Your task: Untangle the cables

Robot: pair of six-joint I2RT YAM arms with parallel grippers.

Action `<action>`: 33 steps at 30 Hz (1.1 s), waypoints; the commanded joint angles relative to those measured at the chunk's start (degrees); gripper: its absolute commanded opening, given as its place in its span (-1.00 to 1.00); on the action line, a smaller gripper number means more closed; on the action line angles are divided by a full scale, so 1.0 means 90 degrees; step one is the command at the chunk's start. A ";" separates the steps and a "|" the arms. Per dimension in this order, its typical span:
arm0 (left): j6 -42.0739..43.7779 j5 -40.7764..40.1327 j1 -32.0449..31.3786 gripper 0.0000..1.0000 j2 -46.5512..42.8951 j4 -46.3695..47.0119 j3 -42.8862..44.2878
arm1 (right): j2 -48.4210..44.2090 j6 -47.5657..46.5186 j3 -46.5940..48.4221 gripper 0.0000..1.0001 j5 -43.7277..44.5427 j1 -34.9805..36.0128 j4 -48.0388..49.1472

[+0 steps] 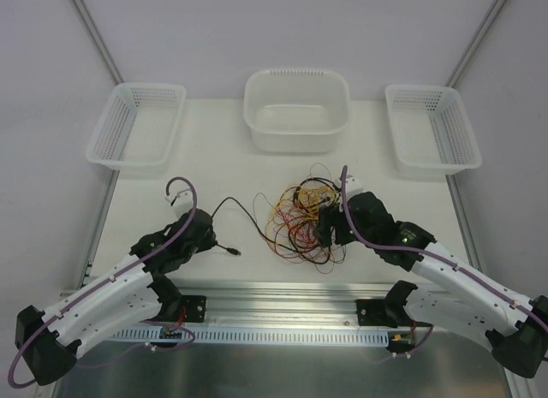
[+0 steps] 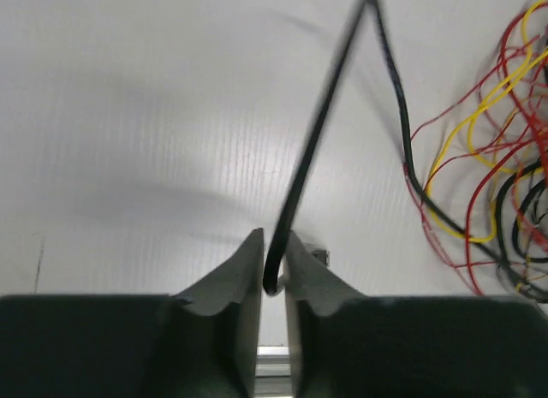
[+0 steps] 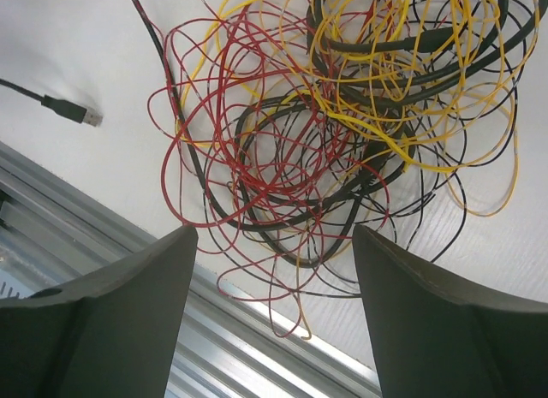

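Cables (image 1: 301,220) sit clumped mid-table, red, yellow and black loops knotted. One black cable (image 2: 312,141) runs out to the left gripper (image 2: 274,248), loose between its opening fingers. Over the clump the right gripper (image 3: 274,237) hangs wide, holding nothing. Risk: pulling left drags the whole clump or cinches loops tighter, since nothing pins it.

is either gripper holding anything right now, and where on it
The left gripper has the black cable loose between its opening fingers, on a bare stretch outside the tangle. The right gripper is open over the tangle and holds nothing.
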 commanded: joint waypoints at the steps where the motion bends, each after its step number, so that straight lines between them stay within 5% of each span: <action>1: -0.0119 -0.0229 0.0355 -0.63 -0.0209 0.0115 -0.0009 | 0.0056 0.0250 -0.0069 0.55 0.0188 0.0037 0.0216; 3: -0.0050 -0.0092 0.0629 -0.40 -0.0228 0.0076 0.0030 | 0.0115 0.0269 -0.0099 0.55 0.0198 0.0037 0.0225; 4: -0.0011 0.0044 0.0668 -0.05 -0.0238 0.0075 0.0069 | 0.0125 0.0269 -0.0099 0.55 0.0188 0.0047 0.0225; 7: 0.0339 0.0482 0.0669 0.59 -0.0209 0.0075 0.0410 | 0.0174 0.0260 -0.0079 0.55 0.0207 0.0076 0.0196; 10: 0.0731 0.1817 0.0669 0.83 0.0034 0.0027 0.1025 | 0.0164 0.0260 -0.0021 0.55 0.0256 0.0134 0.0167; 14: 0.0254 0.2506 0.0406 0.84 0.0269 0.0027 0.1611 | 0.0116 0.0270 0.0047 0.55 0.0393 0.0222 0.0099; 19: -0.0177 0.1325 -0.0833 0.82 0.0483 0.0036 0.2285 | -0.0011 0.0289 0.0038 0.55 0.0471 0.0281 0.0089; 28: 0.0662 0.0066 -0.0816 0.76 0.1870 -0.0071 0.3018 | -0.0187 0.0367 -0.0089 0.55 0.0412 0.0301 0.0098; 33: 0.0829 0.0083 -0.0445 0.72 0.2651 -0.0286 0.3185 | -0.0363 0.0387 -0.0177 0.55 0.0412 0.0320 0.0089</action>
